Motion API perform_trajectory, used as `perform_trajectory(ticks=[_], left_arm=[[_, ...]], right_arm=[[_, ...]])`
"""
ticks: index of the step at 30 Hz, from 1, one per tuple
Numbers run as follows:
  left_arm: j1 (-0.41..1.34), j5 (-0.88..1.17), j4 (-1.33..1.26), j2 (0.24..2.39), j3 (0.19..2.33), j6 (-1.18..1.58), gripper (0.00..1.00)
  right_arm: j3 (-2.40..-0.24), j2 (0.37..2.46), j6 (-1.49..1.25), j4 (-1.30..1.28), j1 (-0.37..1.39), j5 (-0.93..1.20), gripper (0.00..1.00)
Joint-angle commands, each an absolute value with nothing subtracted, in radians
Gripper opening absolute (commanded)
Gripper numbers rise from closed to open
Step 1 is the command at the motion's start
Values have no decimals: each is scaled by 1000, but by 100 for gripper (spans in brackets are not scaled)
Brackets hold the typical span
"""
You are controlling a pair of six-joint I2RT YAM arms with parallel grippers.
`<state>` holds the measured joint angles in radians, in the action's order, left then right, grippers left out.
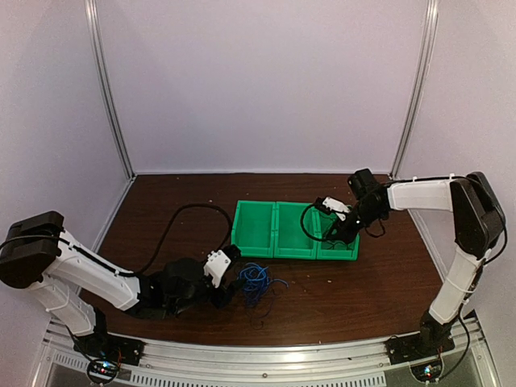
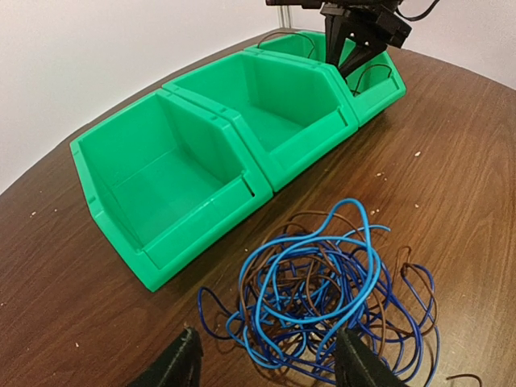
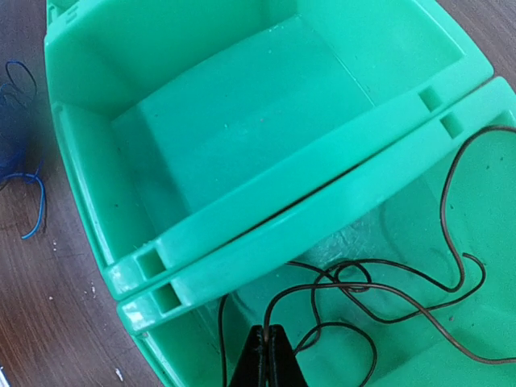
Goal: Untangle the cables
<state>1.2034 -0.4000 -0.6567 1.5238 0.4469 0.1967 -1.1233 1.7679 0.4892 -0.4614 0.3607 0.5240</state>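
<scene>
Your left gripper (image 2: 266, 364), jaws apart, hangs over the blue-and-brown tangle (image 2: 322, 298) on the table (image 2: 451, 161); right gripper (image 3: 264, 351) pinches a dark cable (image 3: 387, 298) in the end bin (image 3: 347, 211). If you close on several strands together, the knot may tighten.

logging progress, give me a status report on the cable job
Left pincer open, poised at blue-and-brown tangle on the table. Right pincer shut on dark cable in the end bin. Nothing blocking either arm.
</scene>
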Motion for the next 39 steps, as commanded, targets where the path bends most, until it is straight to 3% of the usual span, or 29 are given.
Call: perform_trajectory(ticks=[1, 5, 10, 19, 23, 27, 36, 39], left_arm=[[1206, -403, -705, 1526, 439, 206, 58], [1205, -407, -696, 1510, 438, 203, 58], [1206, -413, -674, 1479, 435, 200, 58], [1205, -423, -659, 1440, 423, 201, 58], [1206, -426, -654, 1428, 416, 203, 58], [1206, -434, -658, 1424, 407, 205, 58], [1206, -430, -669, 1445, 420, 185, 58], [1205, -429, -661, 1447, 436, 181, 58]], right_arm=[[-1192, 1784, 480, -563, 362, 466, 0], [-1259, 1734, 498, -671, 362, 511, 24], [-1388, 1689, 531, -808, 362, 562, 35], [-1556, 1762, 565, -888, 313, 596, 40], [-1589, 1817, 566, -949, 299, 678, 31], [-1504, 1800, 584, -984, 345, 625, 29], [-1509, 1651, 484, -881, 312, 551, 24], [-1526, 1658, 408, -784, 262, 474, 31]])
